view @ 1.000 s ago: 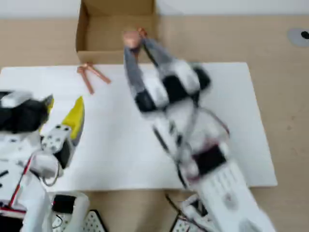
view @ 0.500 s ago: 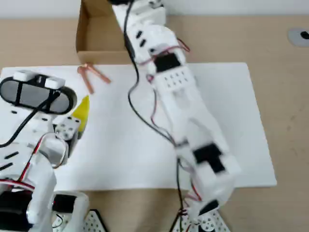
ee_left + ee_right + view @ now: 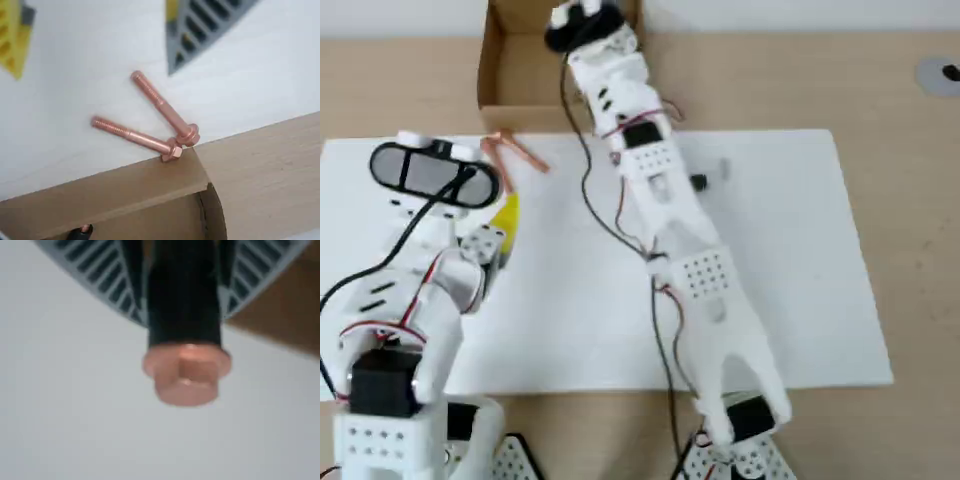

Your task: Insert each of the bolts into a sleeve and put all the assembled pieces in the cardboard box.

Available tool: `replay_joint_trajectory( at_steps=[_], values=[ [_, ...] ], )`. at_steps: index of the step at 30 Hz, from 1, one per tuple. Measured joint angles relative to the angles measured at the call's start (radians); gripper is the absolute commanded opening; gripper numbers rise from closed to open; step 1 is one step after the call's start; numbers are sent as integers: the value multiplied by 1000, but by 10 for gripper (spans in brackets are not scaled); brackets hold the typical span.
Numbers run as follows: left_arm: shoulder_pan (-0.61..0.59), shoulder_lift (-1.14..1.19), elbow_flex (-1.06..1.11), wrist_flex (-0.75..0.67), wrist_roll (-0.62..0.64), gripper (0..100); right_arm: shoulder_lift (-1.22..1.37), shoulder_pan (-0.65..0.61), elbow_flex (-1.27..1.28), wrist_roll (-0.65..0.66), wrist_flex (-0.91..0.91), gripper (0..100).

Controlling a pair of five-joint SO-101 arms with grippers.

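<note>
Light, stiff, smooth copper bolts (image 3: 161, 106), likely to roll; best pinched mid-shank. Two loose on the white sheet (image 3: 770, 300), upper left of the high view, heads together just beside the cardboard box (image 3: 492, 70), near the left gripper (image 3: 100, 35), jaws released. Right gripper (image 3: 183, 285) at top centre over the box, jaws clenched on a black sleeve (image 3: 184, 315) holding a third bolt (image 3: 186, 374).

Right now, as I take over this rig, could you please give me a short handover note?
Left gripper: open, empty, over the white sheet close to the two bare bolts.
Right gripper: shut on a sleeved bolt, held out over the cardboard box.
Bolts: lying on the sheet, heads together at the box's front wall.
Done: two bolts sleeved, one in the box, one over it, not yet released.
Left: drop that piece in, then sleeve both bare bolts and box them.
</note>
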Motion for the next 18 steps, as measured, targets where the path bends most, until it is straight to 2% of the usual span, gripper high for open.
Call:
replay_joint_trajectory(
  at_steps=[4,11,18],
  values=[
    [0,0,60,-26,0,199,100,-2,-87,5,0,209],
    [0,0,112,-31,0,199,110,0,-130,5,-3,215],
    [-80,0,110,-32,0,199,110,0,-141,5,26,214]
  ],
)
